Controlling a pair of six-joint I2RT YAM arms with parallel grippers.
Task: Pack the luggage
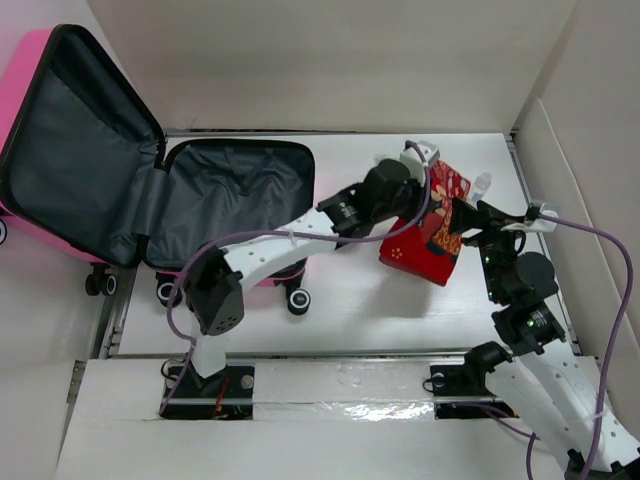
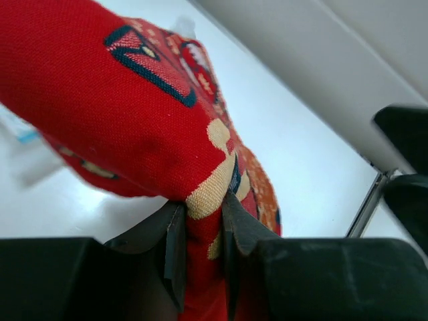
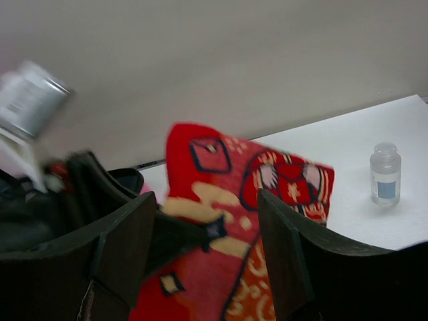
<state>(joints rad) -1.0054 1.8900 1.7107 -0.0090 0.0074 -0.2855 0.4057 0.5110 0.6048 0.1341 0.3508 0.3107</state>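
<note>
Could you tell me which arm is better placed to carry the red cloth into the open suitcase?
Left. The left gripper is shut on the red cloth, and the luggage lies open on the left arm's side; the right gripper is open.

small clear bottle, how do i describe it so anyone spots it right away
Start at the open pink suitcase on the left of the white table, then look to the far right side. Beside the red patterned cloth stands a small bottle. It is see-through, upright, with a blue label.
</note>
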